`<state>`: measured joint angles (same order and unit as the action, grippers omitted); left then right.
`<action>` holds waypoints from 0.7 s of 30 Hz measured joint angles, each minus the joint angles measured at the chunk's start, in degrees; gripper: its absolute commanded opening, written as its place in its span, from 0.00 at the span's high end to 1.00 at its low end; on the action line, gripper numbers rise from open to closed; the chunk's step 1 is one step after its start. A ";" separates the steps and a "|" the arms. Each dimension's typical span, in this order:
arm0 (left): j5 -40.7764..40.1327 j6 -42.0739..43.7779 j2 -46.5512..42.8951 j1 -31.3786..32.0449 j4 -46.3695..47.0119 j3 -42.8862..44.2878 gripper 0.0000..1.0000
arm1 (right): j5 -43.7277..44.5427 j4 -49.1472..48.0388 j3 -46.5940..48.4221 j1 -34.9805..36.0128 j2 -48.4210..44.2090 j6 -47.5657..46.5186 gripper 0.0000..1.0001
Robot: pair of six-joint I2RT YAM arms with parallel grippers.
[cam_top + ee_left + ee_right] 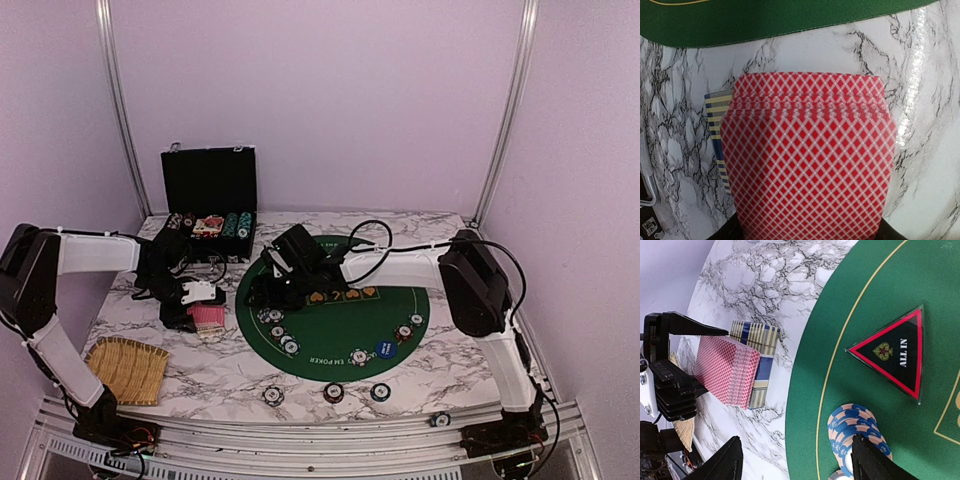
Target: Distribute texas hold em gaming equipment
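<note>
A fanned deck of red-backed playing cards (807, 150) fills the left wrist view, and my left gripper (807, 234) is shut on its two sides. The deck (725, 369) lies over a blue-and-yellow striped card box (759, 342) on the marble, just left of the green poker mat (865, 300). My right gripper (797, 462) hangs open over the mat's left edge, one finger above a stack of blue striped poker chips (852, 422). A dark triangular "ALL IN" marker (895, 355) lies beyond them. More chips (285, 342) and a blue round button (384, 348) sit on the mat.
The open black chip case (210, 180) stands at the back left with chips in its tray. A woven straw mat (128, 368) lies near the front left. Three chip stacks (333, 392) line the marble in front of the green mat, another (441, 420) near the right base.
</note>
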<state>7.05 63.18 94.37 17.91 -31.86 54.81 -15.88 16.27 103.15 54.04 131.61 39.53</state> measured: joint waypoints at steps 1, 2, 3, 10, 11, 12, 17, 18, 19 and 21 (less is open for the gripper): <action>-0.02 0.00 -0.28 0.02 0.00 -0.07 0.70 | -0.24 -0.42 -0.33 -0.09 -0.26 0.22 0.28; -0.02 -0.02 -0.50 0.04 0.00 -0.13 0.70 | -0.42 -0.66 -0.52 -0.15 -0.42 0.39 0.28; -0.02 -0.07 -0.79 0.04 0.00 -0.26 0.71 | -0.68 -1.18 -0.74 -0.26 -0.55 0.74 0.28; -0.04 -0.70 -2.91 0.07 -0.22 -0.57 0.76 | -2.75 -4.37 -3.15 -0.33 -1.42 2.49 0.28; -0.04 -0.83 -3.37 0.07 -0.24 -0.55 0.76 | -3.26 -5.25 -3.78 -0.33 -1.66 2.93 0.28; -0.04 -1.01 -4.09 0.07 -0.44 -0.55 0.76 | -3.78 -6.14 -4.48 -0.33 -1.92 3.58 0.28; 0.46 -1.90 -7.26 0.68 -2.56 -0.20 0.80 | -6.45 -12.48 -9.22 -0.35 -3.80 8.33 0.24; 0.66 -2.34 -7.76 0.92 -3.23 0.11 0.81 | -7.15 -14.62 -10.67 -0.44 -4.24 9.75 0.24; 0.96 -2.67 -8.17 1.22 -3.98 0.57 0.81 | -7.87 -16.48 -11.85 -0.59 -4.57 10.97 0.23; 1.66 -3.54 -8.76 1.90 -4.92 1.36 0.81 | -9.51 -19.98 -13.40 -0.61 -4.72 13.46 0.23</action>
<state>8.71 59.64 85.60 19.81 -36.77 56.16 -25.39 -3.70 89.76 53.43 126.89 52.99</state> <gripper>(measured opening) 0.645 0.766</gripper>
